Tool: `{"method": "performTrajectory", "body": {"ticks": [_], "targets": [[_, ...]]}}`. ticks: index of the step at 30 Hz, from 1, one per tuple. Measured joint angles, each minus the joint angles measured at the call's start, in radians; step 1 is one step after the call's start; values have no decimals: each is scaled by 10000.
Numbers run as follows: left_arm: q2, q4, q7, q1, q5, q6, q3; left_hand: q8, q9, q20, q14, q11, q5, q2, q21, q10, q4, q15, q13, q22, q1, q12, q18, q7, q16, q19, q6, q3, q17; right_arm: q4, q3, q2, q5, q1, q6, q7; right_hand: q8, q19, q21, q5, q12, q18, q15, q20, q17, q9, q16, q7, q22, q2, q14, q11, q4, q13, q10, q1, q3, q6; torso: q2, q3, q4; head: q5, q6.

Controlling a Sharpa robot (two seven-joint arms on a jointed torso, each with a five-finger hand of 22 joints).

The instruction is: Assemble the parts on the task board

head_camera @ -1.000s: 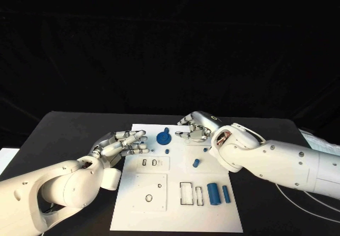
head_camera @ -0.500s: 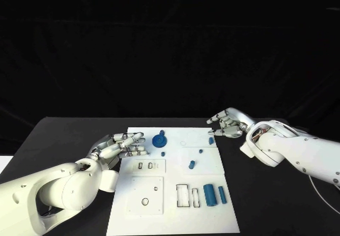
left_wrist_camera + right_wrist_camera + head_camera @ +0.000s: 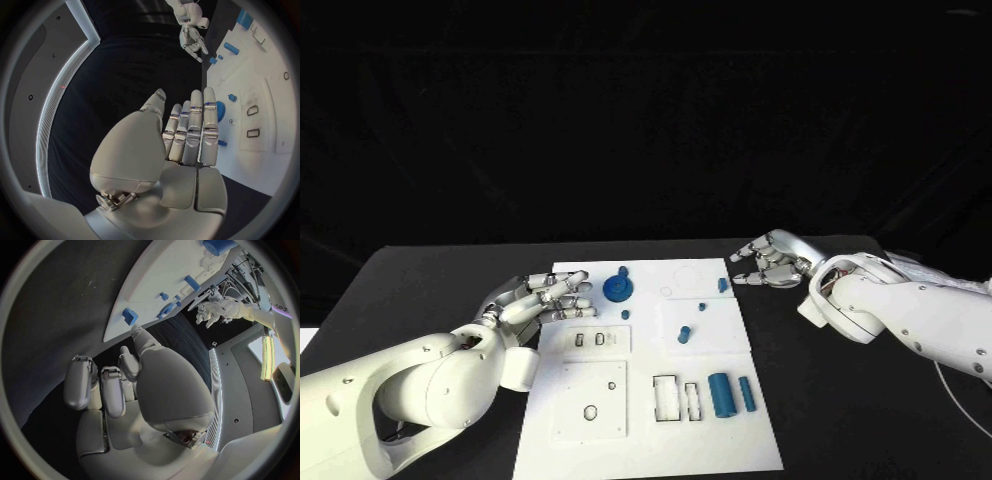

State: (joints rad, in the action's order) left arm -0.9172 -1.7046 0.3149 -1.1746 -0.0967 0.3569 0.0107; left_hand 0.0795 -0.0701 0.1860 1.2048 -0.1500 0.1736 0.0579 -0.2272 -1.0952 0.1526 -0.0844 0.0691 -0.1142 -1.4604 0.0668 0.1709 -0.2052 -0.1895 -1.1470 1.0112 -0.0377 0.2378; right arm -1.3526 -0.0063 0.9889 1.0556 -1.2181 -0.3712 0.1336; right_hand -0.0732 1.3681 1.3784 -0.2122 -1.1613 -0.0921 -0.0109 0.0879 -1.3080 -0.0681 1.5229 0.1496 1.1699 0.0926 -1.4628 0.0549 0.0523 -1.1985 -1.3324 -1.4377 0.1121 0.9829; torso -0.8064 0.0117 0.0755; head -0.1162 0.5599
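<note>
Beside the task board [image 3: 589, 400], both hands hold nothing: left hand [image 3: 542, 298] open-fingered at its far-left edge, right hand [image 3: 767, 262] loosely curled off its far-right corner. Blue parts [image 3: 723, 394] lie scattered on it; approaching one squarely from above seems wise.

the scene is dim, a black backdrop swallowing everything beyond the table [image 3: 430, 270]. light falls from above, so the white task board [image 3: 646, 420] between the hands glows brightly without glare. the left hand [image 3: 538, 298] and right hand [image 3: 769, 260] show soft highlights on silver. both wrist views bend straight edges strongly toward the rim, and a bright light strip glares beside each hand.
</note>
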Motion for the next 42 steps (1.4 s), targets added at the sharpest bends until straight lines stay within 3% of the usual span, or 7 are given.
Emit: {"method": "performTrajectory", "body": {"ticks": [5,21,33,42], "targets": [[13,8,3,13,10,-3,3,0,0,0,0,0,0,0,0,0,0,0,0,0,0,0,-1,0,0,0,0,0,0,140,-7,-168,179,138,56,12,0,0,0,-49,0,0,0,0,0,0,0,0,-11,0,0,0,-1,0,0,0,-1,0,-3,-28,5,24,42],[29,24,6,25,20,-22,3,0,0,0,0,0,0,0,0,0,-24,0,1,0,0,0,0,0,0,0,0,-25,10,435,-4,-610,551,373,162,40,0,-1,-1,-145,-1,0,1,1,2,-1,-1,2,-2,-68,-1,25,-69,-84,-24,-64,68,2,2,-10,13,119,81],[25,26,6,27,23,-33,3,1,0,0,0,0,0,0,0,0,-24,0,1,0,0,0,0,0,0,0,0,-25,9,594,1,-831,630,410,198,66,-76,-1,47,245,-222,0,-38,1,4,-16,-1,-54,79,-430,-39,-4,-283,-268,-145,-103,434,441,6,-1,9,174,150],[21,26,2,27,25,-39,3,1,0,0,0,0,0,0,0,0,-24,0,1,0,0,0,-1,0,0,0,0,-25,8,664,1,-882,648,421,230,77,-271,73,115,444,-441,0,-109,-74,5,-74,39,-235,165,-611,-39,-35,-428,-465,-175,-76,735,1019,9,-2,6,195,163]]}}
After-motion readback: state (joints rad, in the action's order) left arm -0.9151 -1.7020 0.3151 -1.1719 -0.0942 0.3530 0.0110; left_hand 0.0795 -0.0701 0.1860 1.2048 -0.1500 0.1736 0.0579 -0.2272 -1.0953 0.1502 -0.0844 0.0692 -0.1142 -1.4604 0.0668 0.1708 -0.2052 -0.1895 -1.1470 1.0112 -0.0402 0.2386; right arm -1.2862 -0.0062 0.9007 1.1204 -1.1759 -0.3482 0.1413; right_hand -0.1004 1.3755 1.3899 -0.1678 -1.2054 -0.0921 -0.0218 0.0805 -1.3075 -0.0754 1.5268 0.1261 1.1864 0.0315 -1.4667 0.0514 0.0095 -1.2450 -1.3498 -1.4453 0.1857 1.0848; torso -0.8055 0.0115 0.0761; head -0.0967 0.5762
